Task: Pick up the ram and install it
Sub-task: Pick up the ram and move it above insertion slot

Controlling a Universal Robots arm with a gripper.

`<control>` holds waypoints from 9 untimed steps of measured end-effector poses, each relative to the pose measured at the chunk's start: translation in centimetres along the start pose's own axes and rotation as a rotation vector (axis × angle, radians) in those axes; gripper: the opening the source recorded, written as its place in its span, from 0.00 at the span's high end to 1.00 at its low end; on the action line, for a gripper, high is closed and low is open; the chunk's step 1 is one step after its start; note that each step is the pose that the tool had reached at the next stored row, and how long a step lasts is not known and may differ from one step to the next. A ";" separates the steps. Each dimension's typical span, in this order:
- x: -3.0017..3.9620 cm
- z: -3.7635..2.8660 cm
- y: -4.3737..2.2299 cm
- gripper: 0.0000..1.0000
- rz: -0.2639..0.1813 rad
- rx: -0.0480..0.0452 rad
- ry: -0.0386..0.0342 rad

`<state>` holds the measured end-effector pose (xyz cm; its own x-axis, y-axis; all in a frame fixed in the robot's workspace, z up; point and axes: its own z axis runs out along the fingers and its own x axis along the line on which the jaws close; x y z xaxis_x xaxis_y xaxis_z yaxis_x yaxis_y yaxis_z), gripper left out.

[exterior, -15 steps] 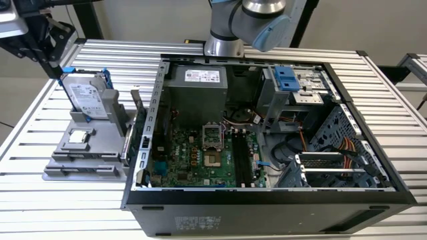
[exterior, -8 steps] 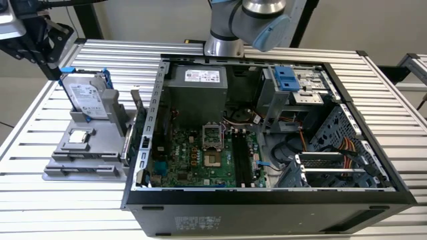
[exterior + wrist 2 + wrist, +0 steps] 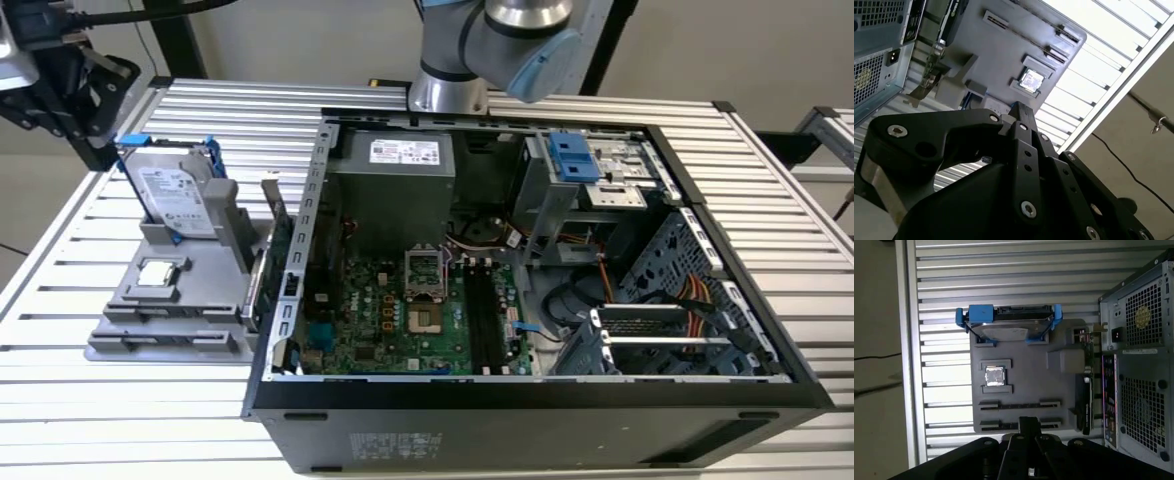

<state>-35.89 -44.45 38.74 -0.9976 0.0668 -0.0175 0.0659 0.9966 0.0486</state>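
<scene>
Tabletop (image 3: pixel 134 400): exterior view shows motherboard (image 3: pixel 400 320); wrist views, claw (image 3: pixel 1029 424).

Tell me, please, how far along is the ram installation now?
Nothing looks done yet. A thin dark strip, probably the ram, lies in a long slot of the grey holder beside the computer case. In hand: the gripper hangs over that holder, apart from it, carrying nothing visible. Left: lifting the ram and seating it on the motherboard.
</scene>
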 end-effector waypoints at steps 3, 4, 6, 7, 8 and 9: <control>-0.03 -0.01 -0.52 1.00 0.000 0.0000 0.0000; -0.04 -0.02 -0.69 1.00 0.000 0.0000 0.0000; -0.06 -0.02 -0.98 1.00 0.000 0.0000 -0.0001; -0.07 -0.03 -1.12 1.00 0.000 0.0000 0.0000; -0.08 -0.04 -1.24 1.00 0.000 0.0000 0.0000; -0.09 -0.04 -1.39 1.00 0.000 0.0000 0.0000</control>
<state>-35.90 -45.84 38.71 -0.9976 0.0668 -0.0175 0.0659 0.9966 0.0486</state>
